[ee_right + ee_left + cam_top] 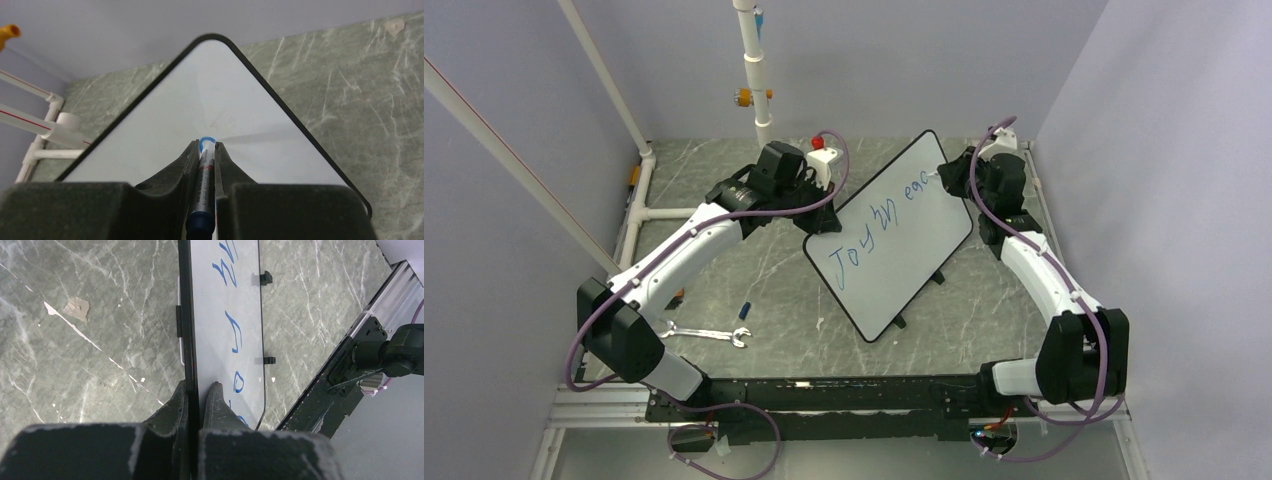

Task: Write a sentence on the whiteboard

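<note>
Your left claw clamps whiteboard edge, upper centre of frame. Your right claw grips blue marker, tip at whiteboard. Sentence reads "Joy in eac".

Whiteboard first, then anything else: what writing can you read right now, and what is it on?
"Joy in eac": blue handwriting on the whiteboard, last word unfinished.
Print on the marker barrel in the right gripper: too blurred to read.
Nothing else readable.
</note>
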You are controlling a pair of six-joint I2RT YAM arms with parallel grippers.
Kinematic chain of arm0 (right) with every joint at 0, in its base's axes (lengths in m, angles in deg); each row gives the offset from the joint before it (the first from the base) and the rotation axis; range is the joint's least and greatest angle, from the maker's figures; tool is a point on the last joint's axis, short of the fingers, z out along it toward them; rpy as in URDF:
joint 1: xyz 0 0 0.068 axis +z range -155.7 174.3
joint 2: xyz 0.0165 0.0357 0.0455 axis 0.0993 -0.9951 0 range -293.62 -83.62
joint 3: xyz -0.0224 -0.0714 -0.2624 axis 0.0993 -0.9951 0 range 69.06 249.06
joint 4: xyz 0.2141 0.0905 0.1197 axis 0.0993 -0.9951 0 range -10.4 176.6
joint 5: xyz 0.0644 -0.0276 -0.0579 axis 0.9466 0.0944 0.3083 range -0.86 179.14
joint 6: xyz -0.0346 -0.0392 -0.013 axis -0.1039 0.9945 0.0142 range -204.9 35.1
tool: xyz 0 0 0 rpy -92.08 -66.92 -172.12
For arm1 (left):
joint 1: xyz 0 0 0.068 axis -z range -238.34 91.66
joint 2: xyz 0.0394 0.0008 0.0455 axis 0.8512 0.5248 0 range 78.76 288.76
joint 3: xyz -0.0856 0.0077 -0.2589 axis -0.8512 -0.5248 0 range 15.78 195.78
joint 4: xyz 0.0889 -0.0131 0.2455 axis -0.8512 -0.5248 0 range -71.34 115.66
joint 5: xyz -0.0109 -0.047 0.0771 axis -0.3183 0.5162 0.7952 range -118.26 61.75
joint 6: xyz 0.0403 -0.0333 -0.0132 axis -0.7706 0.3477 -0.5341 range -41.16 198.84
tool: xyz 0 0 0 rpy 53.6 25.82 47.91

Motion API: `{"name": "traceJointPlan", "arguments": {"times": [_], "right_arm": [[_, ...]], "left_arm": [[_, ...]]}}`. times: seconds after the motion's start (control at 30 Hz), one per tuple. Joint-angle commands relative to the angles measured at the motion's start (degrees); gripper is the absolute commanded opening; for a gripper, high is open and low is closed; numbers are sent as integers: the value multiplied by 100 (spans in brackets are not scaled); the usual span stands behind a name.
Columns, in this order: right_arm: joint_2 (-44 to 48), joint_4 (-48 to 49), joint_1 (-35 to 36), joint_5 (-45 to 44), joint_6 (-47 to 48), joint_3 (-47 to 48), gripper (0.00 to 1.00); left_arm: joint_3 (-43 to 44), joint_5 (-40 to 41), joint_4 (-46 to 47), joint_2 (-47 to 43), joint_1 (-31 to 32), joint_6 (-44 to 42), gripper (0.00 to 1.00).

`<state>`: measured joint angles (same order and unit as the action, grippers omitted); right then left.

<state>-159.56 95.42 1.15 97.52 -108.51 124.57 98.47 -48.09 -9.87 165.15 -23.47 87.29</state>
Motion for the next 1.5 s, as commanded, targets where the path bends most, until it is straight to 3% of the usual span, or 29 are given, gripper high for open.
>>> {"name": "traceJointPlan", "arguments": {"times": [0.0,0.57,1.47], "right_arm": [[207,249,13,-134,-111,422,0],[-531,444,11,-154,-319,1026,0],[-274,290,8,-38,-192,-7,0]], "left_arm": [[-192,1368,-350,28,-1,-1527,0],[-210,1360,-341,-12,2,-1535,0],[-188,1333,-345,-34,-5,-1526,0]]}}
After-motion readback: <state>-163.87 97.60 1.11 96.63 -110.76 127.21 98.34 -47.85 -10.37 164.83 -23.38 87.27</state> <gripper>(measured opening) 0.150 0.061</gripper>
